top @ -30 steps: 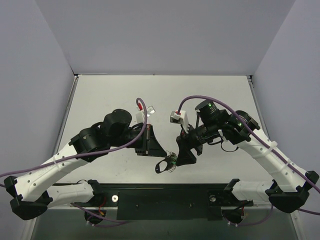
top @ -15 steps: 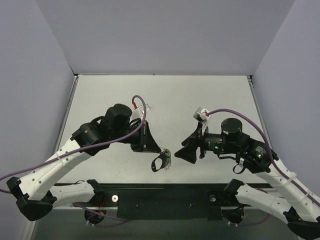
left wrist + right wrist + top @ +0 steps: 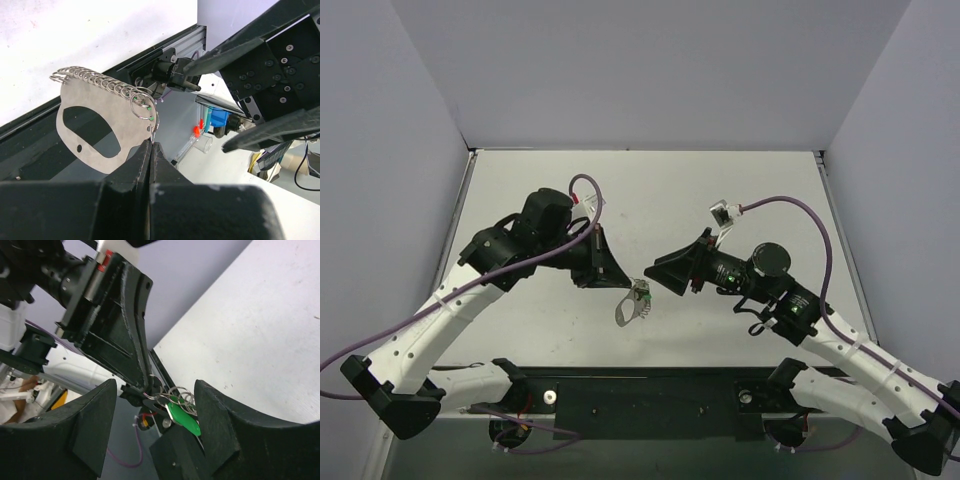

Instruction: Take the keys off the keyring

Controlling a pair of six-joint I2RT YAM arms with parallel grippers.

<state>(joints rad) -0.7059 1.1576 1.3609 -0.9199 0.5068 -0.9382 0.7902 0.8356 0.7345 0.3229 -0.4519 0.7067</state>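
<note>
My left gripper (image 3: 618,284) is shut on a small wire ring at the corner of the keyring (image 3: 632,304), which hangs above the table. In the left wrist view the shut tips (image 3: 151,144) pinch that ring. The keyring (image 3: 95,122) is a flat grey plate with an oval opening and a row of wire rings along its edge. My right gripper (image 3: 655,270) is open, pointing left just right of the keyring. In the right wrist view its open gripper (image 3: 156,386) frames the wire rings (image 3: 176,392) and the green-headed key (image 3: 183,418), apart from both.
The white table (image 3: 720,190) lies below both raised arms, with grey walls on three sides. A black rail (image 3: 650,395) runs along the near edge between the arm bases. Purple cables (image 3: 790,205) loop off both wrists.
The left gripper has moved up-left in the top view with the keyring, sinking slightly. The right arm has swung round from pointing down to pointing left, and its open jaws now face the keyring.
</note>
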